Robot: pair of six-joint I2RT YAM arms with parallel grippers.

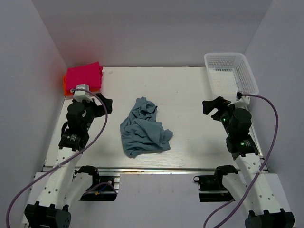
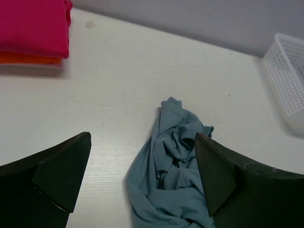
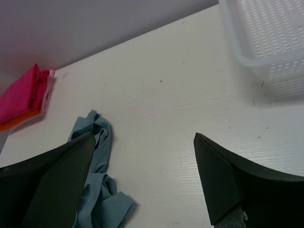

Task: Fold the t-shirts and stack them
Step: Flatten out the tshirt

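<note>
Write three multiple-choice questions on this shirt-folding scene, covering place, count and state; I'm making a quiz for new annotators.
1. Where is the teal t-shirt? A) on the floor B) middle of the table C) far-left corner
2. How many folded t-shirts sit in the far-left corner? A) none B) one C) two
3. How are the left gripper and right gripper? A) both open, empty B) both shut on cloth C) one shut
Answers: 1 B, crumpled there, apart from the white basket. 2 C, the pink t-shirt rests on the orange t-shirt. 3 A, jaws spread with nothing between.
</note>
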